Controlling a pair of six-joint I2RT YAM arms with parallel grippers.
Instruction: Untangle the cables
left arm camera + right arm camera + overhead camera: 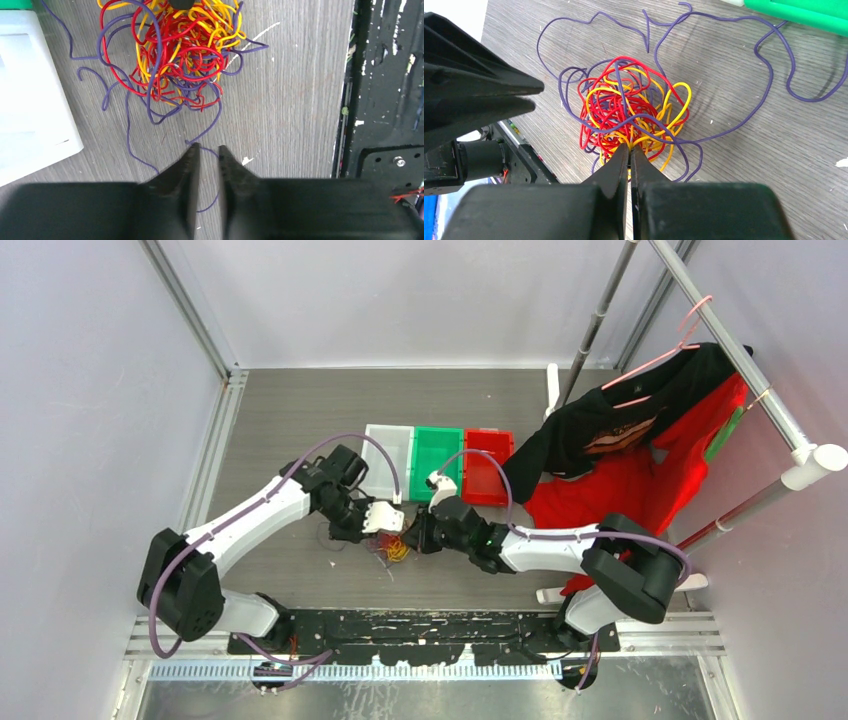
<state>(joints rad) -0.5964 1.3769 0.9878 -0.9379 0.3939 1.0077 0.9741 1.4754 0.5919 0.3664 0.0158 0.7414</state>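
Left end effector (207, 149) hangs low over the grey wood-grain bench (295, 100), its two dark fingers drawn nearly together with only a slim slit between them. One loose purple strand runs through that slit; whether it is actually pinched cannot be told. The right end effector (629, 148) has its fingers pressed together. Its tips are buried in the near edge of the cables (629, 107) and clamped on yellow and red strands there.

A black mounting plate (420, 630) lies at the bench's near edge by the arms' bases. Beyond it, the cables rest on the bench between the two end effectors as a tight ball of red, orange-yellow and purple loops. Long purple strands spill out of the ball and curl across the wood, one of them looping close to the green bin (436, 460).

Just past the ball, three bins stand side by side in a row: the white bin (388, 462) on the left, the green bin in the middle, the red bin (487, 465) on the right. Farther right, a black shirt (600, 430) and a red garment (650, 485) hang on pink hangers from a pale rail (740, 355), the shirt's lower edge just beside the red bin.
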